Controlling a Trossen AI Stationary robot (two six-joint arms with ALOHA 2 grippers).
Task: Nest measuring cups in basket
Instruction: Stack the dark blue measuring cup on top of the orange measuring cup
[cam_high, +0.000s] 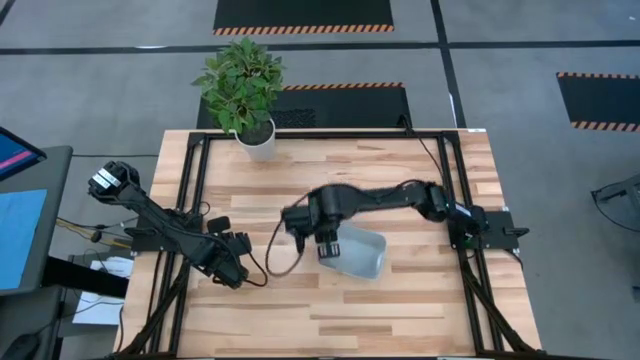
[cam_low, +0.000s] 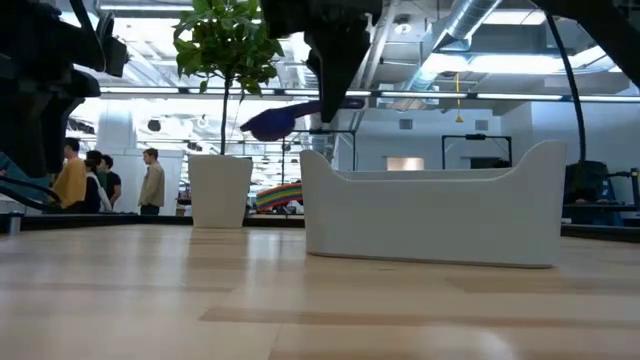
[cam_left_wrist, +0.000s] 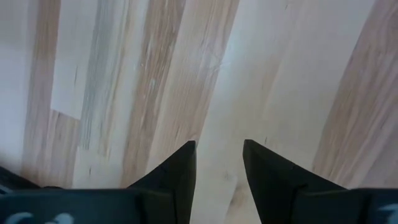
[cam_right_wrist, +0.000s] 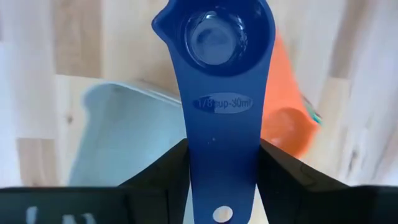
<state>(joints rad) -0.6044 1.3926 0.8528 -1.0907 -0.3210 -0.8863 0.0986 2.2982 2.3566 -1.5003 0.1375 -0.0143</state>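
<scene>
Above the middle of the table (cam_high: 400, 180), the right gripper (cam_right_wrist: 221, 180) clamps the flat handle of a dark blue measuring cup (cam_right_wrist: 221, 68) over the pale basket (cam_high: 365, 255), an orange cup (cam_right_wrist: 289, 118) below it. The left gripper (cam_left_wrist: 219, 168) rests near the table's left edge, fingers slightly apart, empty.

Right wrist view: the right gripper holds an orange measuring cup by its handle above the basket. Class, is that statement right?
Not quite. The right wrist view shows the right gripper shut on the dark blue measuring cup by its handle. The orange cup sits below it, and the basket also lies beneath.
</scene>
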